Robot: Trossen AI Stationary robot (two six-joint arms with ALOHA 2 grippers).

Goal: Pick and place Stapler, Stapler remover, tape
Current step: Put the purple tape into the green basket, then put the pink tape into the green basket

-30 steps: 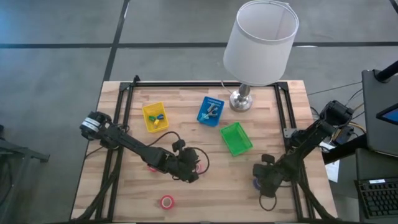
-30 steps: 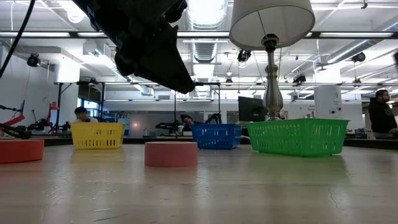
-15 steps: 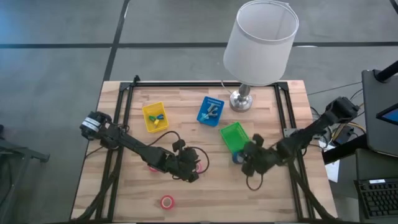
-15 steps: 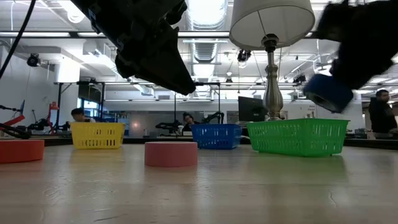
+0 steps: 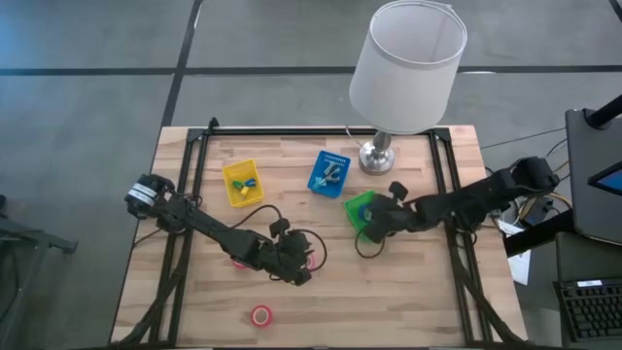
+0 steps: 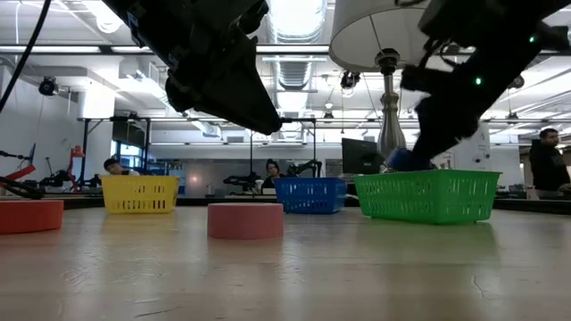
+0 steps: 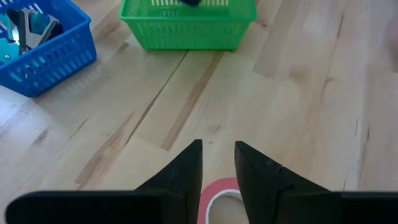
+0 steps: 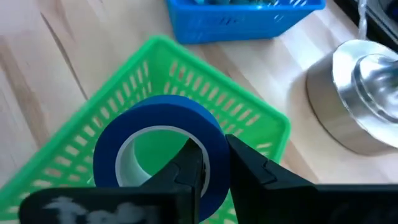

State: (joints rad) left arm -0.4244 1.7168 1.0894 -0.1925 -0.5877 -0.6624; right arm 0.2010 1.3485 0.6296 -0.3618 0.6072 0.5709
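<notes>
My right gripper [image 8: 210,168] is shut on the blue tape roll [image 8: 158,146] and holds it over the green basket [image 8: 155,53], seen in the low view as the tape [image 6: 401,160] just above the basket's rim [image 6: 428,176]. My left gripper [image 7: 217,155] hangs open by a narrow gap above a red tape roll [image 7: 214,198] lying flat on the table near the middle [image 5: 311,261]. Another red roll [image 5: 260,314] lies flat near the near edge, and a pink one [image 5: 236,261] shows partly beside the left arm. My right gripper pinches the blue roll's ring wall [image 8: 214,146], with one finger [image 8: 189,165] in the hole and the other [image 8: 249,168] outside. The fingers slant down from the table's right side. The roll is lifted clear and tilted over the green basket.
A blue basket [image 5: 328,173] with stapler removers and a yellow basket [image 5: 242,182] with small items stand toward the far side. A lamp with a white shade [image 5: 408,63] and metal base [image 5: 376,156] stands just behind the green basket. Bare wood lies along the near right.
My right gripper has lifted the blue tape roll off the table near the right near corner and carried it left and toward the far edge, ending over the green basket. The left arm has kept still.
</notes>
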